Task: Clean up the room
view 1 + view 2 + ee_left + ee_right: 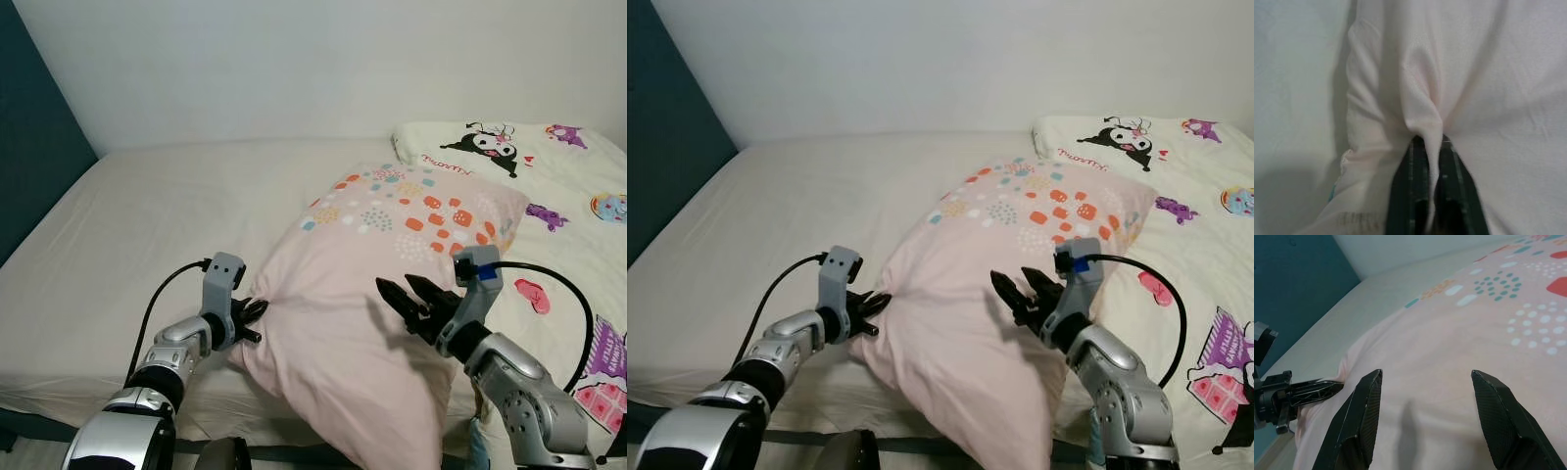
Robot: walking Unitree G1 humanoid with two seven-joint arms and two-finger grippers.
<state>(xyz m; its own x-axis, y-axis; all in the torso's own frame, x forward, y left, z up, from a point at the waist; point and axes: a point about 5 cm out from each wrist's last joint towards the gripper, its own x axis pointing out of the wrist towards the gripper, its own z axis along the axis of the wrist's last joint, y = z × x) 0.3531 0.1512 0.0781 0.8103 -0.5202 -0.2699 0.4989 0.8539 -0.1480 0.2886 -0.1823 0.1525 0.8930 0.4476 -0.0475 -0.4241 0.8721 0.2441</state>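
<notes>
My left gripper (253, 315) pinches a fold of the pink pillow (372, 294) lying on the bed (147, 215). My right gripper (407, 299) hovers spread just over its middle; I'd lower it and clamp fabric before lifting evenly.

left hand (1432, 196) pinching pink pillow (1449, 88) fold

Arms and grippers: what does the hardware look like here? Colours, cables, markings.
Both arms are silver metal with dark joint rings. Each wrist carries a grey camera block fed by a looping black cable; the right one has a blue patch. The left gripper and right gripper have long black tapered fingers, textured like carbon weave.
</notes>
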